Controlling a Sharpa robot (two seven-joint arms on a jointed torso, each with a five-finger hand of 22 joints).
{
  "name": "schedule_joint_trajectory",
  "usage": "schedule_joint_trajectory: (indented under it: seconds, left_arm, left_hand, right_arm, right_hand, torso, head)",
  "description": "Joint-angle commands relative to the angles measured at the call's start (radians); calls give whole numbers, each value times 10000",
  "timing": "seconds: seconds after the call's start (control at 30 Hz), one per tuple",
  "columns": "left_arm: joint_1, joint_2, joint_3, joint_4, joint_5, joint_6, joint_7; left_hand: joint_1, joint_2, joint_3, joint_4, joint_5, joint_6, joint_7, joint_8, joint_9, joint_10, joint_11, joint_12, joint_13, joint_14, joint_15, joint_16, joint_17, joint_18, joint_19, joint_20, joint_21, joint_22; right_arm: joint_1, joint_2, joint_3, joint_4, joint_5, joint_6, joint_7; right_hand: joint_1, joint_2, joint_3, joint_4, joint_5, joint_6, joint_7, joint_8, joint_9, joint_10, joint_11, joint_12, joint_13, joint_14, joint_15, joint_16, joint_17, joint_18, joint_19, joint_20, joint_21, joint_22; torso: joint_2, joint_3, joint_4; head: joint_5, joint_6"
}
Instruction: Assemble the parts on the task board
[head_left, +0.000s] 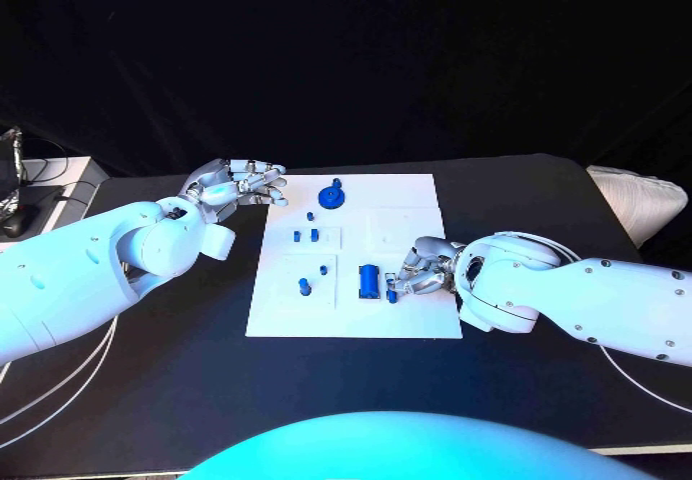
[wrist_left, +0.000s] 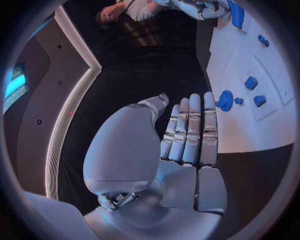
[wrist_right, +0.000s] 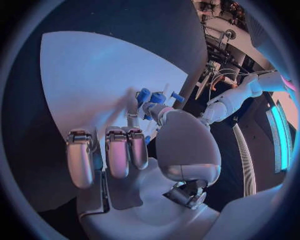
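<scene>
Both hands near task board (head_left: 411, 195): right hand (head_left: 421, 268) fingers pinch a blue part (head_left: 391, 295); left hand (head_left: 238, 182) fingers straight, released.

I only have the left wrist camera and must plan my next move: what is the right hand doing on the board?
Observer: In the head view the right hand is over the near right part of the board, fingers beside the long blue block.
Operator: Is it holding a piece?
Observer: Its own wrist view puts its fingertips right at some small blue pieces; whether one is pinched, I cannot tell.
</scene>
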Motion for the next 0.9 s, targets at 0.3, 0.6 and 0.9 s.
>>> schedule_joint_trajectory:
  seconds: [0.3,0.6,0.9]
  left_arm:
    - [-4,-5,8,38,52,110,58]
    - [-4,-3,8,32,52,118,61]
    - [-4,1,8,24,52,121,71]
  left_hand:
    - [-75,39,-1,70,8,-36,19,-34,-11,-98,3,23,11,-79,-11,47,13,109,35,41,-60,-13]
    - [-75,39,-1,70,8,-36,19,-34,-11,-98,3,23,11,-79,-11,47,13,109,35,41,-60,-13]
    - [-75,39,-1,70,8,-36,19,-34,-11,-98,3,23,11,-79,-11,47,13,109,35,41,-60,-13]
  right_arm:
    - [-5,0,0,-30,-361,-294,54]
    - [-3,-446,18,290,-41,-451,659]
    - [3,-910,38,647,248,188,1162]
  right_hand:
    - [80,46,-29,-18,79,119,-2,114,23,1045,-54,21,2627,1026,-80,43,2635,-142,1049,-106,39,2632]
    - [-426,-643,-744,365,-136,126,-11,279,22,1045,-61,21,2627,1026,-92,43,2635,-142,1049,-129,39,2632]
    - [1010,-440,-3045,806,-2272,120,-76,579,-97,1045,-111,21,2627,1026,-138,43,2635,-142,1049,-164,39,2632]
  torso:
    - [4,4,1]
    - [0,7,-8]
    - [3,14,-11]
  head:
    - [-18,2]
    - [6,2]
    - [-8,2]
